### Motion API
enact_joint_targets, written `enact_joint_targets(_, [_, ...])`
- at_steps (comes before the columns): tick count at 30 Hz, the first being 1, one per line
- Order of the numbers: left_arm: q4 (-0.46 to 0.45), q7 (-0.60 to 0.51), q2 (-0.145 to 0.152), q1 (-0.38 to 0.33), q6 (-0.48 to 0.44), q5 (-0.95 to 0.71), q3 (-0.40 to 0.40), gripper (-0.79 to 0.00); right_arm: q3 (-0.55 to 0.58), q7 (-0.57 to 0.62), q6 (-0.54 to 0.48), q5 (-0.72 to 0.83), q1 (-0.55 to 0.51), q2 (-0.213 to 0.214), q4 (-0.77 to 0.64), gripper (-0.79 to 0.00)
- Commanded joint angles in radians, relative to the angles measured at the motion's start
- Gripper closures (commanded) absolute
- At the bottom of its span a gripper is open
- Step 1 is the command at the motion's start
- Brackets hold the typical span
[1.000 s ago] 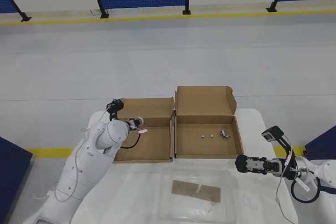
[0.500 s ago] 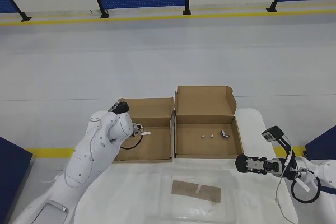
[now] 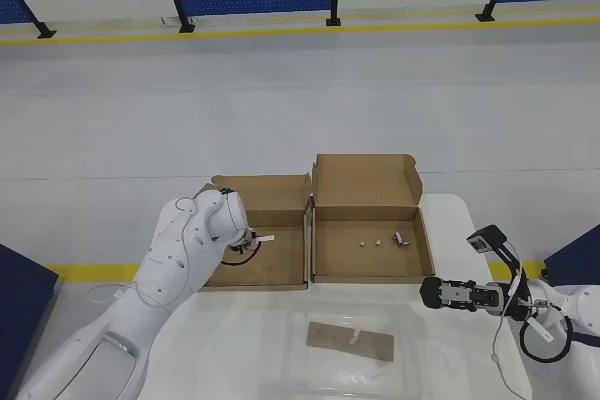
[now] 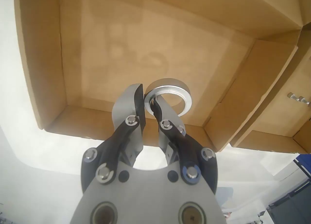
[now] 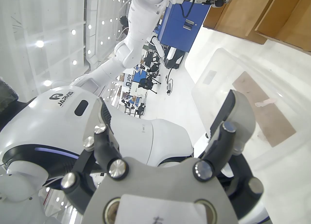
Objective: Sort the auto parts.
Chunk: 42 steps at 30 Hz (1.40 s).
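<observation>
A metal ring is clamped by the left gripper. In the left wrist view one finger is seen inside the ring and the other outside, so that its wall is pinched between them. The ring is held above the floor of the left box, toward the box's left wall.

In the top view this grasp is hidden under the arm. There the left box and the right box are seen touching side by side at the far edge of the tabletop. Three small parts are shown in a row toward the far right corner of the right box's floor. Two of them are also caught in the left wrist view.

The right gripper is held over the tabletop's right edge, just off the right box's near right corner. In the right wrist view its fingers are shown spread wide with nothing between them.

A clear bin is set at the tabletop's near edge, and a brown sheet lies in it.
</observation>
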Motion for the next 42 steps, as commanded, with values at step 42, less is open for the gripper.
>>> enact_joint_targets(42, [0.698, 0.196, -0.344, -0.164, -0.129, -0.169, 0.142, 0.0, 0.0, 0.0, 0.0, 0.0, 0.0, 0.0, 0.0, -0.785])
